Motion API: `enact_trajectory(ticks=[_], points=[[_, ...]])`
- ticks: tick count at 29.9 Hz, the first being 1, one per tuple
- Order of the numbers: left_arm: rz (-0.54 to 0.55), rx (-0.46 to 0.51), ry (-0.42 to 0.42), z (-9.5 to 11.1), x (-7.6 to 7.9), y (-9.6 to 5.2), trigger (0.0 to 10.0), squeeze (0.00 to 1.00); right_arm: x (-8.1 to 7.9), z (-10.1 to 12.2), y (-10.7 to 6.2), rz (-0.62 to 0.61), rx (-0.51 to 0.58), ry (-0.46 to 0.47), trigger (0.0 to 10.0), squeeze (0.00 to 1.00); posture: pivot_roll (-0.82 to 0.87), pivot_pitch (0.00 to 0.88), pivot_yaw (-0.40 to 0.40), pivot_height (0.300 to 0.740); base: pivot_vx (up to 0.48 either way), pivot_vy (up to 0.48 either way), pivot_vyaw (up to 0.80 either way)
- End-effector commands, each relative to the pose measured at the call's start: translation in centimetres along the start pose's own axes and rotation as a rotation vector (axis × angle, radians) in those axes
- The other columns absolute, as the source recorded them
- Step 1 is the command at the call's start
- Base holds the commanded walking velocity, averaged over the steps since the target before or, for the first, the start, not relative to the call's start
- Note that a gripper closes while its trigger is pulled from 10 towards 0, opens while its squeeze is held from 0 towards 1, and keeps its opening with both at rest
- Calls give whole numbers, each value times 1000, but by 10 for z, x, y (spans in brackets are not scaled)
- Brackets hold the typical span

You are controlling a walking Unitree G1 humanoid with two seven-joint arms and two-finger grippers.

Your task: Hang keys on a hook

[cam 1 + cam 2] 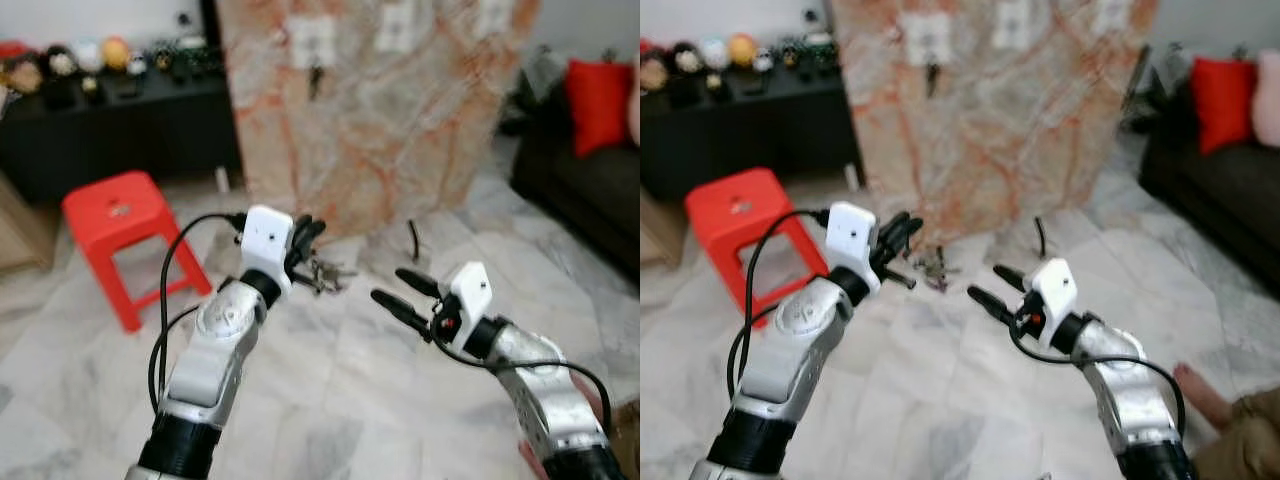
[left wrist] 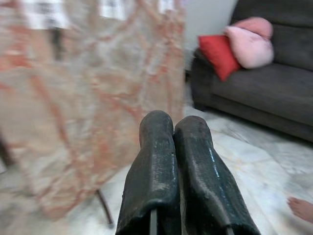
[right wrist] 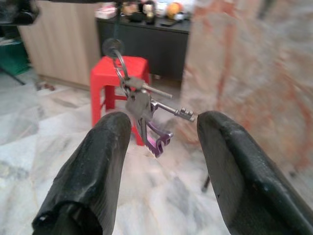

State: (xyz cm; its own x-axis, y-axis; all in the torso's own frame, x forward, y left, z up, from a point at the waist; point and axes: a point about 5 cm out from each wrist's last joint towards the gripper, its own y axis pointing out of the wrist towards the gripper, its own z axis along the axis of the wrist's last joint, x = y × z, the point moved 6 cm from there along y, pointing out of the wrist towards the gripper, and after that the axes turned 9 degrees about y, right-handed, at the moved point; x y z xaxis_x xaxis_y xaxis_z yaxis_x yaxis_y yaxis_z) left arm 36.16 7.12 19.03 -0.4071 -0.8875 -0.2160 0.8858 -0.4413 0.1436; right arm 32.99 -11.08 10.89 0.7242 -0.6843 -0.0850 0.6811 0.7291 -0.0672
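My left gripper (image 1: 306,238) is raised in front of me, shut on a bunch of keys (image 1: 326,273) that dangles below its fingers. In the right wrist view the keys (image 3: 142,105) hang on a ring and chain, with a purple piece at the bottom. My right gripper (image 1: 396,288) is open, just to the right of the keys and not touching them. Beyond stands a marble-patterned board (image 1: 390,130) with white hook plates (image 1: 312,40) near its top; a dark item hangs under one. In the left wrist view the fingers (image 2: 154,161) are pressed together.
A red stool (image 1: 118,212) stands on the marble floor at the left, before a black cabinet (image 1: 120,120) with toys on it. A dark sofa with a red cushion (image 1: 598,92) is at the right. A person's foot (image 1: 1200,392) rests near my right arm.
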Motion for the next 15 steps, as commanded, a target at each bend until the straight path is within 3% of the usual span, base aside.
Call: enact_trajectory(ticks=[1, 15], points=[[-23, 22, -8, 8, 6, 1, 10000, 0, -3, 6, 0, 8, 2, -31, 10000, 0, -159, 59, 0, 740, 0, 0, -744], [-35, 30, -7, 10, 6, 2, 10000, 0, -18, 19, 8, 59, 12, -92, 10000, 0, -160, 66, 8, 740, 0, 0, -37]])
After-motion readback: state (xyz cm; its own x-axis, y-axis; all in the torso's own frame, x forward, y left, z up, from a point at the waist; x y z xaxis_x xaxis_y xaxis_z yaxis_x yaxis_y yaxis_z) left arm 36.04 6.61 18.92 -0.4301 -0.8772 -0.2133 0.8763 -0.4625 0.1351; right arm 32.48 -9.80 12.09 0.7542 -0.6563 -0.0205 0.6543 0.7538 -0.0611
